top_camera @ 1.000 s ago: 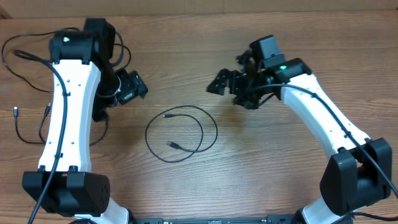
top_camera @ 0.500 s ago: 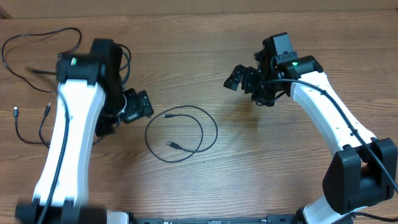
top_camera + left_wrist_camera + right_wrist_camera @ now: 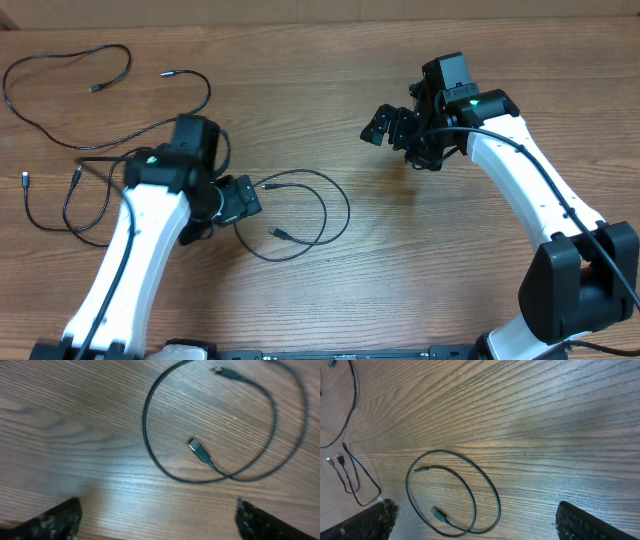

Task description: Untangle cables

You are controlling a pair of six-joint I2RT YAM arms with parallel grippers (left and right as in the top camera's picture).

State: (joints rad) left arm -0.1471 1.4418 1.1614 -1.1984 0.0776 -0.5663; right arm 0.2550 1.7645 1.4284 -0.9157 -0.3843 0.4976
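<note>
Wood table (image 3: 330,50) | looped cable (image 3: 300,212) beside left gripper (image 3: 240,202), other cables (image 3: 75,150) at left edge | right gripper (image 3: 388,126) apart (both jaws spread)

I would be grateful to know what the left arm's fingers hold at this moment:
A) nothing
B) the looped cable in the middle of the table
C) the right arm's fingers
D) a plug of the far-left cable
A: in the left wrist view the left arm's fingers stand wide apart with only bare table between them, and the looped cable lies flat ahead of them, untouched.
</note>
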